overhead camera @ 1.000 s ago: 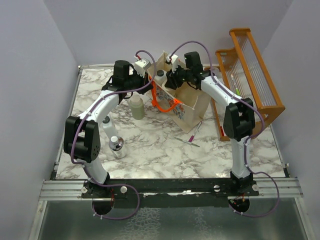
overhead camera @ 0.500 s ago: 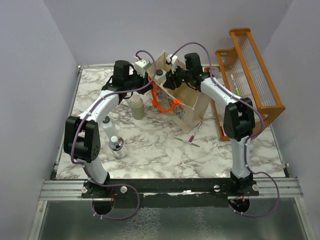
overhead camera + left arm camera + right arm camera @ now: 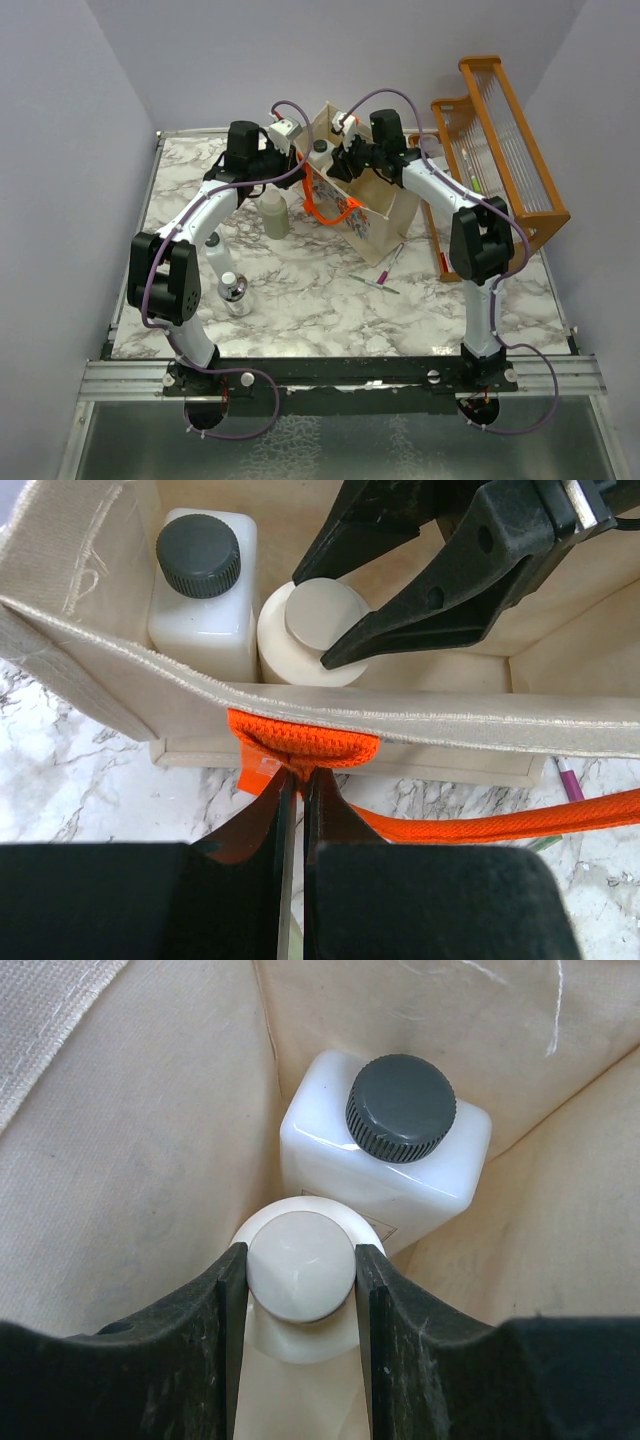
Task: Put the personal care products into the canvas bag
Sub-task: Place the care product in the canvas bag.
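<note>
The canvas bag (image 3: 385,205) stands upright at the back centre, with its rim in the left wrist view (image 3: 400,720). My left gripper (image 3: 303,172) (image 3: 297,772) is shut on the bag's orange handle tab (image 3: 300,745) at the near rim. My right gripper (image 3: 337,160) (image 3: 302,1265) reaches down inside the bag, shut on the light grey cap of a white bottle (image 3: 302,1265) (image 3: 318,615). A white bottle with a dark cap (image 3: 400,1110) (image 3: 200,560) stands beside it in the bag's corner. An olive-green bottle (image 3: 273,213) and a short clear bottle with a chrome cap (image 3: 233,292) stand on the table at the left.
An orange wooden slatted rack (image 3: 510,150) stands at the right, close to the bag. Two pens (image 3: 388,265) lie on the marble table in front of the bag. The bag's loose orange handle (image 3: 335,212) hangs down its near side.
My right wrist has shifted slightly over the bag. The left arm, the bag and the bottles on the table have not visibly moved.
</note>
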Action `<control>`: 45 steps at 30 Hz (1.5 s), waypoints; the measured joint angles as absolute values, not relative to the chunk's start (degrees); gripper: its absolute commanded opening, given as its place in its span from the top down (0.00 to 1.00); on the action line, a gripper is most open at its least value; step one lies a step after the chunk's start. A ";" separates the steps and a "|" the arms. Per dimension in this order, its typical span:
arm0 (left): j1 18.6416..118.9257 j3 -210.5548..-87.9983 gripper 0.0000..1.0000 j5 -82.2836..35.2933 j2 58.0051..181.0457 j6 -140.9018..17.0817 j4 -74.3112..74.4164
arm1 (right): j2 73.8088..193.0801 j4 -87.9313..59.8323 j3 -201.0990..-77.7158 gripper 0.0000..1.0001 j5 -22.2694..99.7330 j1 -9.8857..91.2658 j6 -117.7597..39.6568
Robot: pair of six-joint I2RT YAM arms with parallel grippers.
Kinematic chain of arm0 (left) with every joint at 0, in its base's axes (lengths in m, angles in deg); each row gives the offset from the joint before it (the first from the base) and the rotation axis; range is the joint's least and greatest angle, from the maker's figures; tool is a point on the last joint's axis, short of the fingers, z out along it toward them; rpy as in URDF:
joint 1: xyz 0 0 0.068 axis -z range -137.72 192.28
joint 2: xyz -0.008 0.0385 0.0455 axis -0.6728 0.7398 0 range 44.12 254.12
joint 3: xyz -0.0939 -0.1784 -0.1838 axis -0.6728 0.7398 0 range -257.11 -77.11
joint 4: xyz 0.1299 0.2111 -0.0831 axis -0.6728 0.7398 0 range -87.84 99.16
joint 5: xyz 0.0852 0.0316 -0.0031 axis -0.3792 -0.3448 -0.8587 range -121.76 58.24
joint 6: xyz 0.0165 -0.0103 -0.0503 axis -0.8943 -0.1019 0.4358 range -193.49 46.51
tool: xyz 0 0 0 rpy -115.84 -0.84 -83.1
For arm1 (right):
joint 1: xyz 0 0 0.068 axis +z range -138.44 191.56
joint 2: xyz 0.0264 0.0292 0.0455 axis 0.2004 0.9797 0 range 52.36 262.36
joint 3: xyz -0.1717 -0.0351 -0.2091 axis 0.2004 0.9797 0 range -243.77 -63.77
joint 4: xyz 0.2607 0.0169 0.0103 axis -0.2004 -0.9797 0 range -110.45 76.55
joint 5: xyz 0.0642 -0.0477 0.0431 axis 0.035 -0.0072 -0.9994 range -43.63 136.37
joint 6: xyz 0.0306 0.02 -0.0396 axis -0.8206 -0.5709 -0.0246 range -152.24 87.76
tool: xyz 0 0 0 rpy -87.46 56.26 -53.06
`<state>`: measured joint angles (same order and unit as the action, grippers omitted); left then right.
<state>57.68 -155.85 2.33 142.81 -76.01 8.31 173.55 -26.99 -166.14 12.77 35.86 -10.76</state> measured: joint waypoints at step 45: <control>57.68 -158.99 0.20 2.11 136.52 -78.83 14.80 | 154.95 -35.61 -170.03 0.19 12.83 35.88 -15.70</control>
<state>57.68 -158.99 2.11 136.52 -78.83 14.80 154.95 -35.61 -170.03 12.83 35.88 -15.70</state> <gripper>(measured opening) 0.779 0.809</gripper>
